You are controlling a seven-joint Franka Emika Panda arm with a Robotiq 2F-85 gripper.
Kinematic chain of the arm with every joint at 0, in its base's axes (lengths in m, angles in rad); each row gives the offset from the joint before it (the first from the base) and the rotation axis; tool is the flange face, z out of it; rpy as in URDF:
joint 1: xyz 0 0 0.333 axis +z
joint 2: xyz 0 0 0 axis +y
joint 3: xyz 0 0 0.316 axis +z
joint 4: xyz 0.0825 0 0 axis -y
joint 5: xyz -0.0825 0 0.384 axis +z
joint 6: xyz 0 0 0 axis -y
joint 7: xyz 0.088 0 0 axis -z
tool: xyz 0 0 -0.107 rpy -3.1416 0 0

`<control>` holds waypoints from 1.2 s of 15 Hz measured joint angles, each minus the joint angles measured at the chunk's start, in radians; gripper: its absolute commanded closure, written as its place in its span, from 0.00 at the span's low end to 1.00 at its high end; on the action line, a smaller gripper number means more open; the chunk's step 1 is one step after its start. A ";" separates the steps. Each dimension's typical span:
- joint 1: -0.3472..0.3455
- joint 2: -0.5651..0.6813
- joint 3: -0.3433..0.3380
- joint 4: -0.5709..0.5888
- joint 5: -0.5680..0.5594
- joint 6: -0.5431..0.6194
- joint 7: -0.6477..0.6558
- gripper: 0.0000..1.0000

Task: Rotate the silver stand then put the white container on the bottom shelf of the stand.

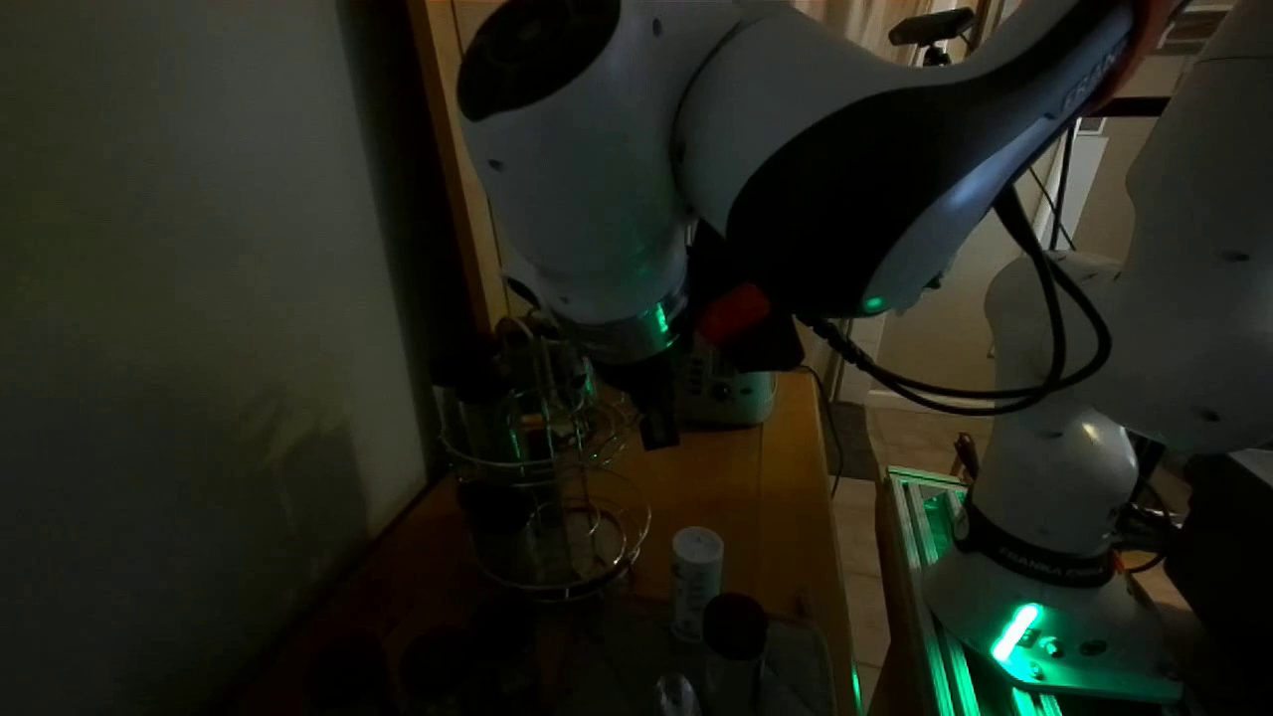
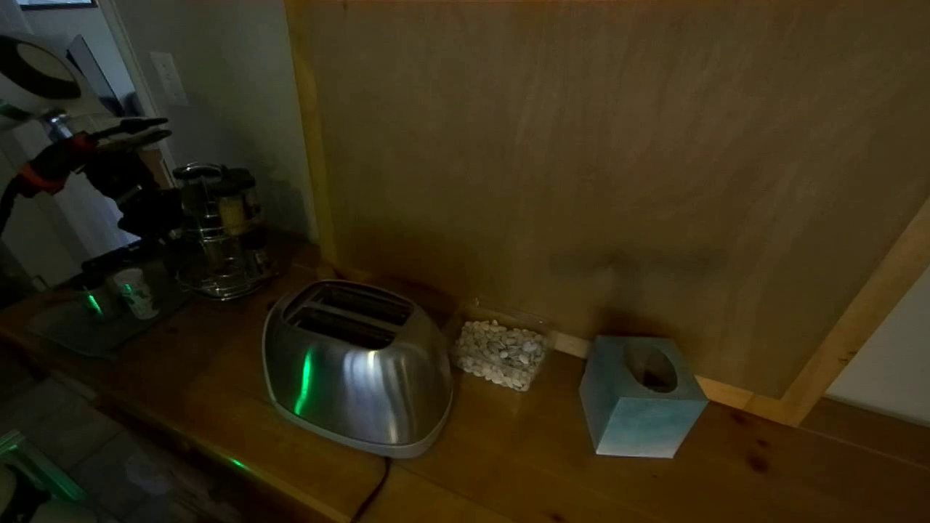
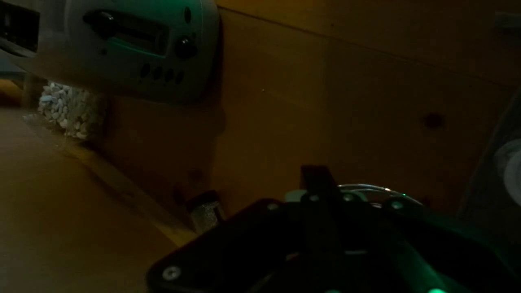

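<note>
The silver stand [image 1: 552,463] is a tiered wire rack by the wall, seen in both exterior views [image 2: 212,234]. It bears dark-lidded jars on its wall side. Its bottom shelf [image 1: 557,595] shows bare wire rings on the side away from the wall. The white container [image 1: 696,582] stands upright in front of the stand, also in an exterior view [image 2: 136,294] and at the right edge of the wrist view [image 3: 513,177]. My gripper [image 1: 659,434] is shut, with nothing visible between its fingertips [image 3: 316,173]. It is beside the upper tier; I cannot tell whether it touches.
A dark-topped jar [image 1: 734,631] stands close to the white container on a grey mat [image 1: 811,656]. The toaster [image 2: 363,385], a clear box of pebbles [image 2: 501,354] and a blue tissue box [image 2: 643,421] stand farther along the wooden counter. A wall [image 1: 219,298] borders the stand.
</note>
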 measured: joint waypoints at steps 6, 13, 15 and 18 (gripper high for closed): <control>-0.016 0.009 -0.008 0.000 -0.005 0.007 0.019 1.00; -0.016 0.009 -0.008 0.001 -0.005 -0.017 0.014 0.53; -0.016 0.009 -0.008 0.002 -0.002 -0.046 0.009 0.40; -0.015 0.005 -0.012 0.007 0.025 -0.088 -0.003 0.18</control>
